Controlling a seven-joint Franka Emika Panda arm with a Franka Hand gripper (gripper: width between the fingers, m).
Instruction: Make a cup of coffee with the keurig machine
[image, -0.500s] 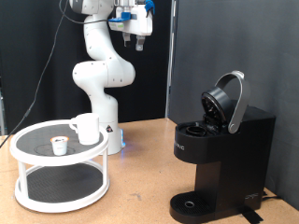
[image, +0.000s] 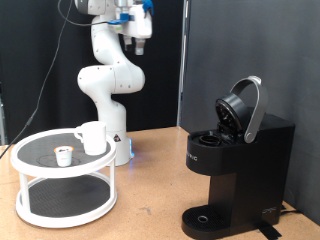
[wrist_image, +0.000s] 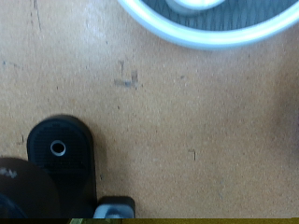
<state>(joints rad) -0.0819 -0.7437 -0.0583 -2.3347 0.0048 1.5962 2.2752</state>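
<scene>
The cup (image: 92, 137), a small white mug, stands on the top tier of a round white stand (image: 30, 162) at the exterior view's left. A tiny white pod with a reddish top (image: 63, 154) sits beside it. The keurig machine (image: 235, 172), black and boxy, stands at the right with its domed lid (image: 243, 108) raised. My gripper (image: 140, 42) hangs high above the table near the top of the view, far from both, with nothing seen between its fingers. The wrist view looks straight down on the machine's drip tray (wrist_image: 59, 149) and the stand's rim (wrist_image: 220, 35); a fingertip shows at the bottom edge there.
The white arm's base (image: 112, 130) stands behind the stand. A dark panel (image: 250, 50) rises behind the machine. Bare brown tabletop (image: 150, 190) lies between the stand and the machine.
The gripper has shifted slightly towards the exterior view's left. The cup, pod and machine have not moved.
</scene>
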